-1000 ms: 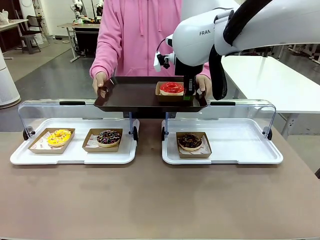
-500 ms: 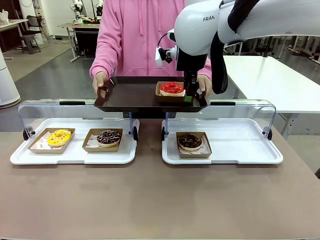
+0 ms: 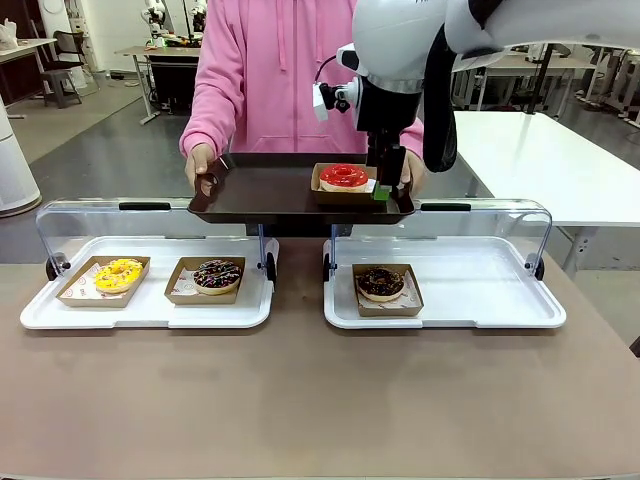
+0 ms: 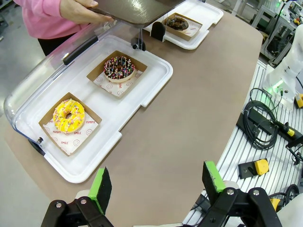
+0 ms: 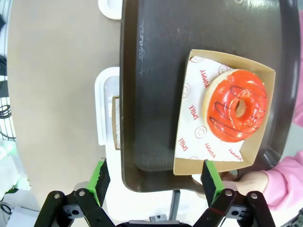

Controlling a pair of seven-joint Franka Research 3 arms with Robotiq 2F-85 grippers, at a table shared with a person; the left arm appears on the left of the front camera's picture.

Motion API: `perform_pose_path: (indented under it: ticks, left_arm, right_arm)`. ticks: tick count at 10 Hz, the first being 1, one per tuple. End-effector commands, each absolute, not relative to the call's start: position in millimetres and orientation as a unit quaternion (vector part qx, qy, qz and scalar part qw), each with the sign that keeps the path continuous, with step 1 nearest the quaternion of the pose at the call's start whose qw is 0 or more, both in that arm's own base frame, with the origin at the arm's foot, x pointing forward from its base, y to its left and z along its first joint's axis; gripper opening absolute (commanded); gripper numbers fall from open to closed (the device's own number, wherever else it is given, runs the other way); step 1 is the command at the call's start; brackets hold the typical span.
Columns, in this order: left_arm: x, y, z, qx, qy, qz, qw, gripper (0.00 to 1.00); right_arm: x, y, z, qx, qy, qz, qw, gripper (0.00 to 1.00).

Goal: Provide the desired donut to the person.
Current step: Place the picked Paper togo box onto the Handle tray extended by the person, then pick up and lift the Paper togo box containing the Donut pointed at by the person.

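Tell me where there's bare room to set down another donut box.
Free: the left half of the dark tray, between the person's hand and the red donut box; the right white tray, right of the chocolate donut box; the brown table nearer than both white trays. Crowded: the left white tray, with two boxes.

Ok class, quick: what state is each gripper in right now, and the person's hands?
Left gripper: open, holding nothing.
Right gripper: open, holding nothing.
Person's hands: holding the dark tray.

We are in a robotics lab staged as a donut counter: lidded display trays [image 3: 150, 322] on our surface [image 3: 300, 400], work tables [image 3: 520, 150] behind, cables [image 4: 258, 125] alongside.
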State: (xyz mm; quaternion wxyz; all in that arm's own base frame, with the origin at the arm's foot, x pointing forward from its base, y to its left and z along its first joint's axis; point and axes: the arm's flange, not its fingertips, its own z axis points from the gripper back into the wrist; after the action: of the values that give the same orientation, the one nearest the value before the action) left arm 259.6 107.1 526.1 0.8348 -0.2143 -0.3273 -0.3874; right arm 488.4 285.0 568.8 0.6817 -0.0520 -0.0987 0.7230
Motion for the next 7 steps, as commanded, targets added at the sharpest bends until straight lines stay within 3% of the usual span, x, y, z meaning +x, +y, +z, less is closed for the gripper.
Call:
perform_pose_path:
  ticks: [1, 2, 3, 7]
  left_arm:
    - [259, 110, 525, -0.219, -0.332, -0.395, 0.828, 1.00]
    - [259, 110, 525, -0.219, -0.332, -0.395, 0.828, 1.00]
    - [259, 110, 525, -0.219, -0.332, -0.395, 0.828, 1.00]
    - [259, 110, 525, -0.219, -0.332, -0.395, 0.828, 1.00]
  right_arm:
    - [491, 278, 577, -0.026, -0.086, 0.722, 0.686, 1.00]
    - [497, 270, 593, -0.048, -0.018, 0.700, 0.713, 1.00]
    - [488, 283, 572, -0.049, -0.093, 0.722, 0.684, 1.00]
    - [488, 283, 572, -0.049, -0.093, 0.722, 0.684, 1.00]
